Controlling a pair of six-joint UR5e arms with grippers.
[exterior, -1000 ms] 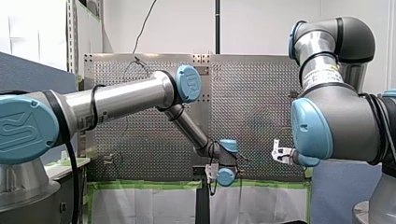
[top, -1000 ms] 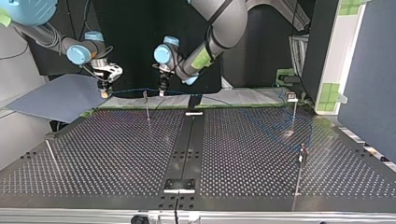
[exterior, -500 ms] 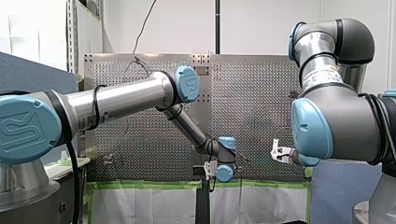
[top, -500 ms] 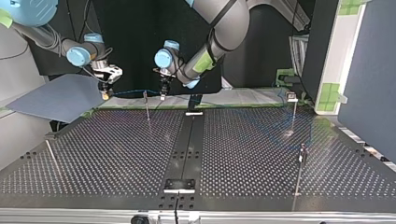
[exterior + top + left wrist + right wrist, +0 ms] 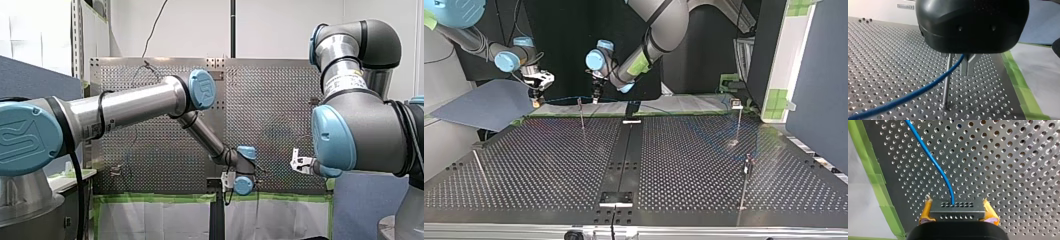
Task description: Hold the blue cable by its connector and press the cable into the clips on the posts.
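The connector (image 5: 957, 210) is pinched between yellow pads (image 5: 926, 210) of my right gripper (image 5: 956, 203); the blue cable (image 5: 923, 91) is seen crossing a post (image 5: 947, 80) under my left gripper (image 5: 958, 60) (grip unclear).

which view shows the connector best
Right wrist view: the connector sits clamped between yellow pads, blue cable leaving its middle. Top view shows only a speck at my right gripper; front and left wrist views don't show it.
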